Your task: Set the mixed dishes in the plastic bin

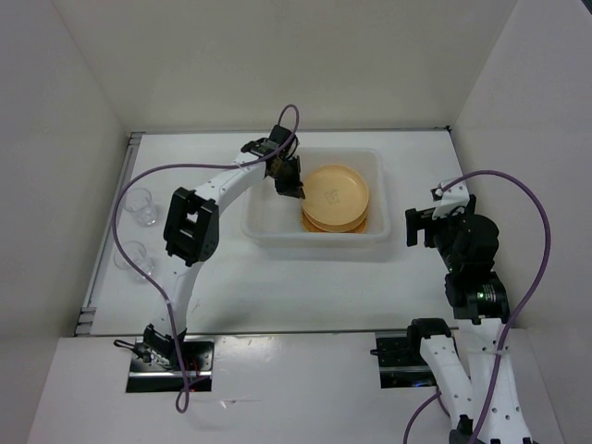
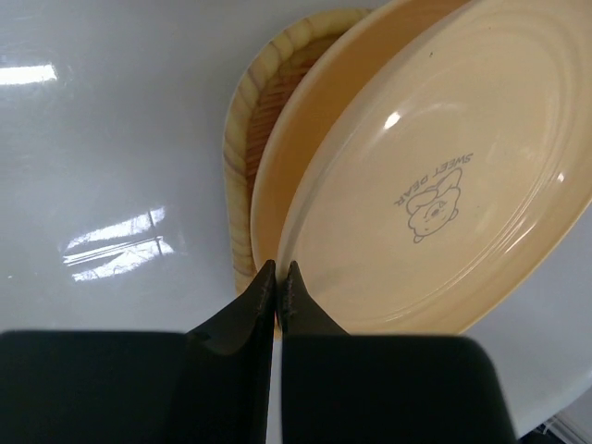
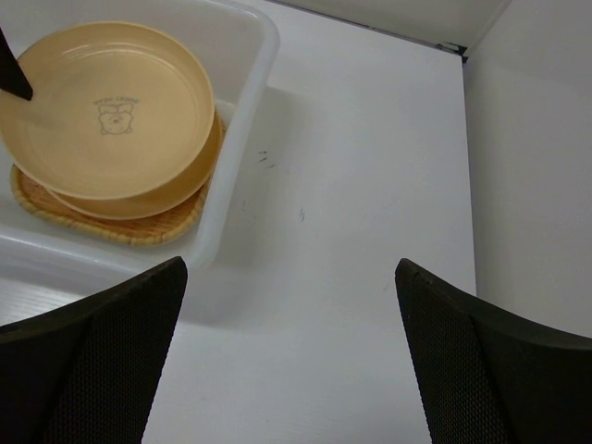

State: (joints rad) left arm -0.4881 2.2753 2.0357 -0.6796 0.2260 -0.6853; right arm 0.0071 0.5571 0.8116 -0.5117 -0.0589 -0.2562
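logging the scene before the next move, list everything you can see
translucent white rectangular plastic bin: one, white, middle of the table
round yellow-tan plates: two, yellow-tan, stacked in the bin's right half; the upper plate has a bear print
square tan woven-look tray: one, tan, in the bin under the plates
small clear plastic cups: two, clear, near the table's left edge, outside the bin
white table: one, white, under everything
purple cables: two, purple, one along each arm
left gripper: one, black, inside the bin, closed on the upper plate's rim
right gripper: one, black, open, over the table right of the bin
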